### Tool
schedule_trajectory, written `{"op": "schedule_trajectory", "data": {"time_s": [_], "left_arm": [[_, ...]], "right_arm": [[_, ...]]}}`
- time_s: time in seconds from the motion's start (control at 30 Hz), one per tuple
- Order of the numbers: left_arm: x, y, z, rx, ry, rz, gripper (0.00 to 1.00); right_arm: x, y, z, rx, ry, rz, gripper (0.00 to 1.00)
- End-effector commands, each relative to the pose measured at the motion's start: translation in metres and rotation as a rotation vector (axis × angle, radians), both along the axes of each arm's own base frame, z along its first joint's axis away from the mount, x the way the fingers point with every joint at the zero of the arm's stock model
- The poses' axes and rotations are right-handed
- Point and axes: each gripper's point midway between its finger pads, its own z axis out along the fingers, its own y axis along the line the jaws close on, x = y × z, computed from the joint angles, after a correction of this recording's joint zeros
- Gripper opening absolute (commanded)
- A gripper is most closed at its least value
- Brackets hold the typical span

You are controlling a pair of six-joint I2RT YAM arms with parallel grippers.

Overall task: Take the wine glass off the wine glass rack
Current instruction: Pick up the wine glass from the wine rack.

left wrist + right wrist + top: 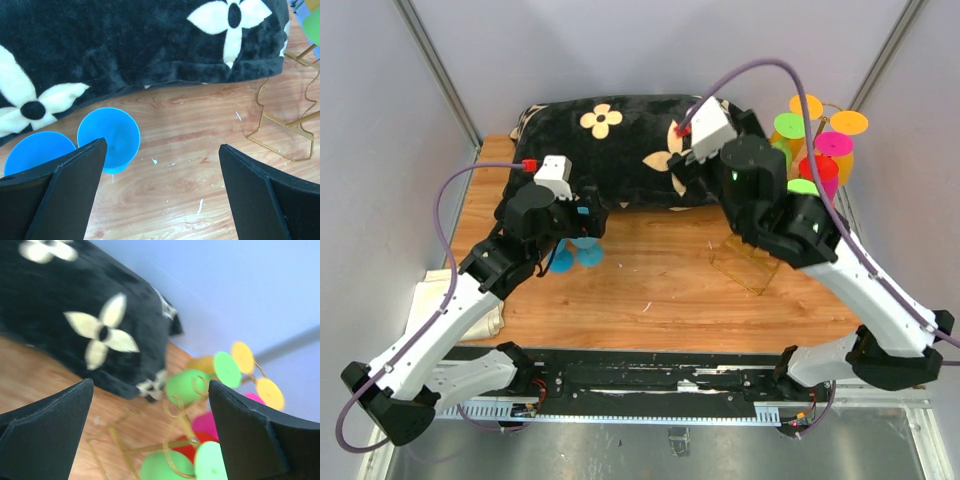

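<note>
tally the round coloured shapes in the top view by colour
blue rounds on the wooden table: 2
yellow-orange rounds on the tall gold wire rack: 2
green rounds on the rack: 2
magenta round on the rack: 1
red round on the rack: 1
total: 8

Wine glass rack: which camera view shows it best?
Top external: the wine glass rack shows hooks, glasses and base, though the right arm hides some. Right wrist is blurred; left wrist catches only its base.

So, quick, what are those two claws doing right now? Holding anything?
Left gripper: open, holding nothing; the blue glasses lie free beneath it.
Right gripper: open, holding nothing.
</note>
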Motion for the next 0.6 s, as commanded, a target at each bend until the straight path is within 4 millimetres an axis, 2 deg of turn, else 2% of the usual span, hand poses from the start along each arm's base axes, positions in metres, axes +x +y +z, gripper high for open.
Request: {"op": "schedule_trajectory", "data": {"time_s": [0.0,0.03,0.1,0.17,0.2,0.37,0.57], "left_arm": [[-0.01,0.003,0.006,-0.049,-0.007,-0.006,1.0],[-0.011,0.004,0.007,-0.053,-0.01,-0.007,1.0],[-0.013,0.005,0.009,-0.06,-0.013,-0.007,1.0],[-0.015,0.006,0.011,-0.068,-0.013,-0.006,1.0],[-0.016,0.005,0.011,-0.076,-0.013,-0.009,1.0],[-0.019,0.004,0.011,-0.099,-0.013,-0.017,1.0],[-0.024,0.005,0.007,-0.104,0.001,-0.018,1.0]], "right_arm": [[0.02,-0.079,0.007,-0.005,0.045,-0.217,0.98],[0.02,-0.09,0.011,0.038,0.046,-0.219,0.98],[0.025,-0.129,0.014,0.149,0.057,-0.305,0.99],[0.022,-0.16,0.006,0.249,0.112,-0.36,1.0],[0.02,-0.168,-0.002,0.301,0.148,-0.362,1.0],[0.0,-0.184,-0.045,0.469,0.246,-0.378,0.99],[-0.025,-0.21,-0.052,0.595,0.182,-0.488,0.96]]}}
